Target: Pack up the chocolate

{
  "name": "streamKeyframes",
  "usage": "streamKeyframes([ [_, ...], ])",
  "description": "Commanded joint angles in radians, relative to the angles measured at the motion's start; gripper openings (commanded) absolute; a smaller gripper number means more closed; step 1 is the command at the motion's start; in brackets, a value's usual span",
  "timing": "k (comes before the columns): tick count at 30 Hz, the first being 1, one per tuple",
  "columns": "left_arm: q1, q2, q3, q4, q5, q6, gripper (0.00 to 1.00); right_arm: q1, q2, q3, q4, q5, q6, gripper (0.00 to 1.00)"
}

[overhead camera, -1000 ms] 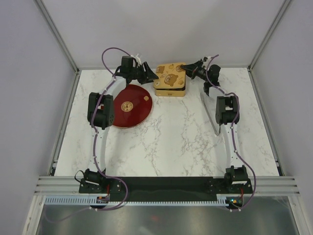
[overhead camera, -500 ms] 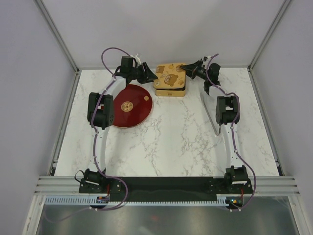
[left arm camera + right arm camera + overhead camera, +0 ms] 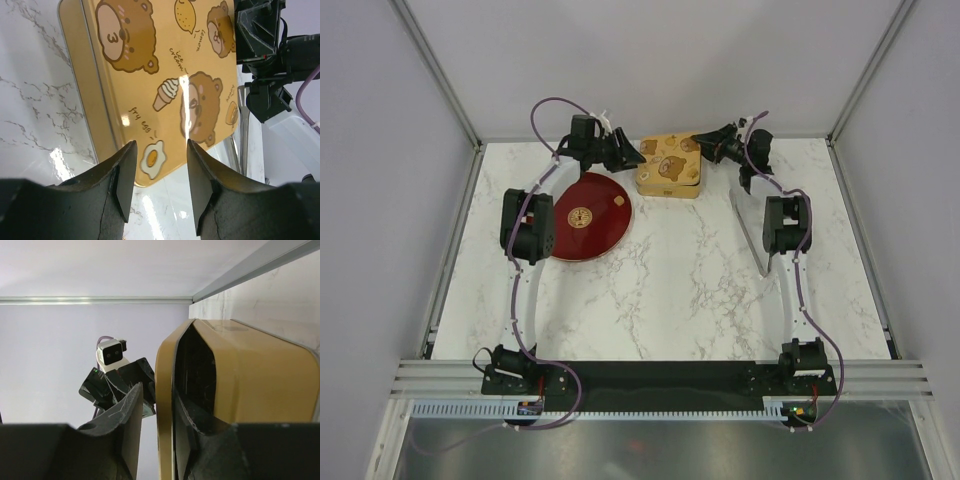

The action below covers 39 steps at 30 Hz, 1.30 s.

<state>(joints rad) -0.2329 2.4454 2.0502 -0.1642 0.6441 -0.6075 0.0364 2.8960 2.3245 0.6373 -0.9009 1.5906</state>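
Observation:
The square gold tin (image 3: 668, 168) with bear pictures stands at the back of the table. Its lid (image 3: 165, 405) is lifted ajar from the tin body (image 3: 255, 380). My right gripper (image 3: 157, 412) is open around the lid's edge, one finger (image 3: 192, 425) inside the dark gap and the other finger (image 3: 127, 420) outside, clear of the lid. My left gripper (image 3: 159, 172) is open and empty just short of the lid's near corner (image 3: 150, 160). A small pale chocolate piece (image 3: 617, 200) lies on the red dish (image 3: 570, 235). Whatever is inside the tin is hidden.
A grey metal strip (image 3: 748, 232) lies on the marble to the right of the tin, beside the right arm. The red dish carries a round gold emblem (image 3: 583, 214). The back wall stands close behind the tin and both grippers.
The right gripper's fingers have parted around the lid's edge. The tin's lid looks slightly shifted in the top view. Both arms have stayed almost where they were.

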Motion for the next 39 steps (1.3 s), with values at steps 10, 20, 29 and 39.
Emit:
streamKeyframes([
  [10, -0.009, -0.003, -0.021, 0.029, 0.032, -0.012, 0.52, -0.058, -0.08, -0.053, -0.008, 0.003, -0.055, 0.45],
  [20, -0.011, -0.009, -0.015, 0.029, 0.039, -0.017, 0.52, -0.084, -0.19, -0.097, -0.233, 0.049, -0.277, 0.5],
  [29, -0.014, -0.01, -0.013, 0.034, 0.048, -0.024, 0.52, -0.063, -0.36, -0.189, -0.617, 0.24, -0.639, 0.52],
  [39, -0.022, -0.003, -0.013, 0.038, 0.045, -0.028, 0.52, 0.037, -0.42, -0.192, -0.85, 0.436, -0.885, 0.63],
])
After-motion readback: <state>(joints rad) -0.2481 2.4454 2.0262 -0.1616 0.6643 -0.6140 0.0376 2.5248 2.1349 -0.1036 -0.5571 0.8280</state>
